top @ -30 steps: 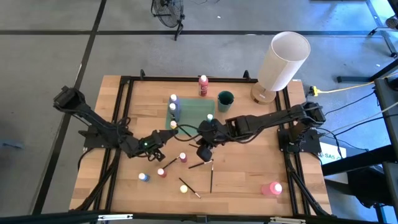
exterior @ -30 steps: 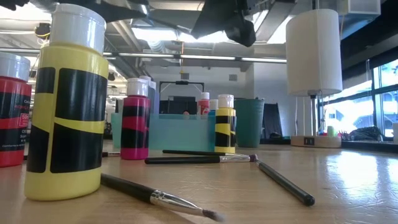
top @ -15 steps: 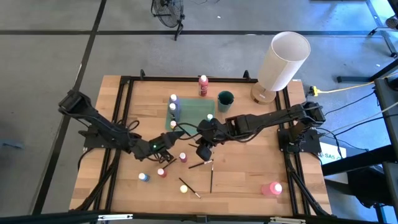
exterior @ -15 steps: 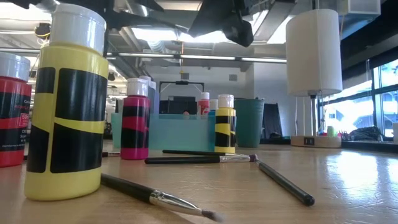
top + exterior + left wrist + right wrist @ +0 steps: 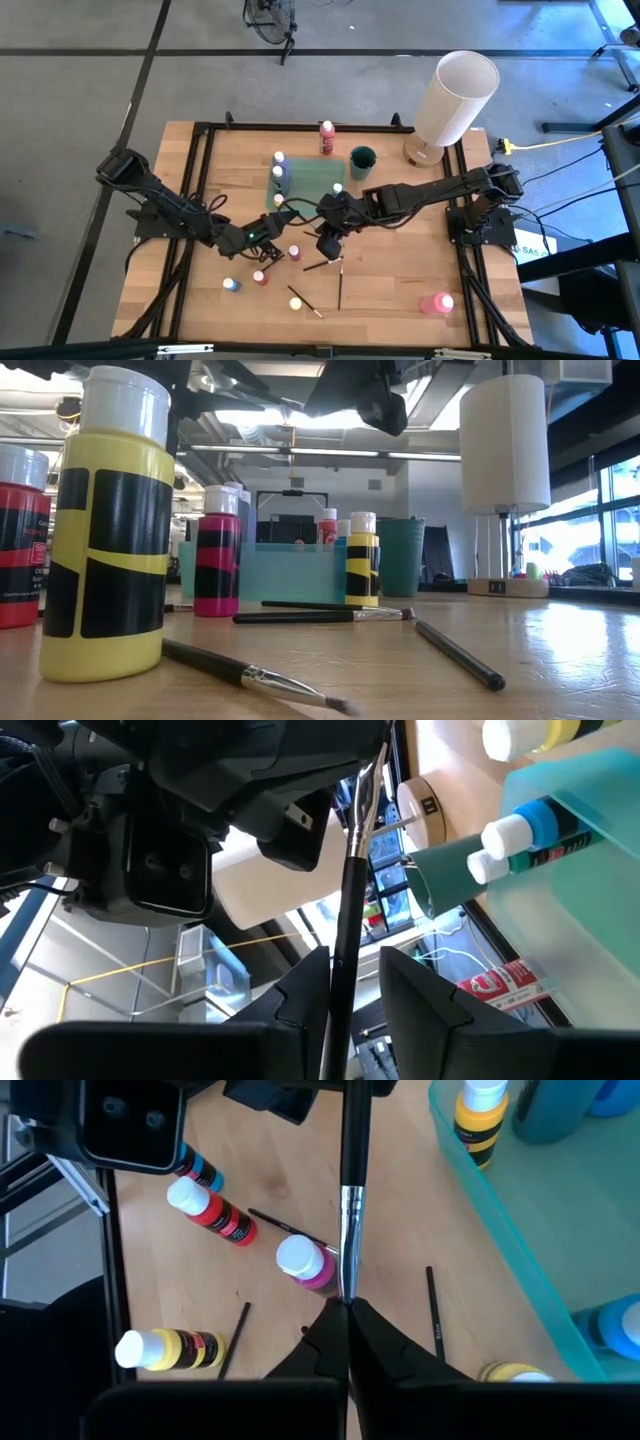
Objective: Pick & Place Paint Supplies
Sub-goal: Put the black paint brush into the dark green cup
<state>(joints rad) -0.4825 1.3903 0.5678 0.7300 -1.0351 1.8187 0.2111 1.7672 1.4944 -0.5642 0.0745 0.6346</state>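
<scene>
A thin dark-handled brush (image 5: pixel 346 1230) hangs in the air between my two grippers, above the table's middle. My right gripper (image 5: pixel 326 240) is shut on its bristle end. My left gripper (image 5: pixel 268 234) points level at the right one, fingers a little apart, with the brush's handle (image 5: pixel 340 980) running between them. Small white-capped paint bottles stand near below: pink (image 5: pixel 294 252), red (image 5: pixel 259 277), blue (image 5: pixel 231 285), yellow (image 5: pixel 295 302). More brushes (image 5: pixel 325 265) lie flat on the wood. My right gripper (image 5: pixel 347 1305) pinches the brush's bristle tip (image 5: pixel 346 1285) between its two fingertips, slanting down from the table's right. The brush is clear of the table and reaches out toward my left gripper. My left gripper (image 5: pixel 355 960) has the handle lying along its fingers, close to one, with a gap beside the other. Whether it touches the handle, I cannot tell.
A teal tray (image 5: pixel 310 180) holding a few bottles sits just beyond the grippers, and a green cup (image 5: pixel 362 158) and a red bottle (image 5: pixel 327 137) stand behind it. A big white cylinder (image 5: pixel 455 95) stands at the far right. A large pink bottle (image 5: pixel 437 303) lies near right.
My left gripper has moved toward the table's right, closer to the right gripper, and sunk a little. The gap between the two grippers has shrunk.
</scene>
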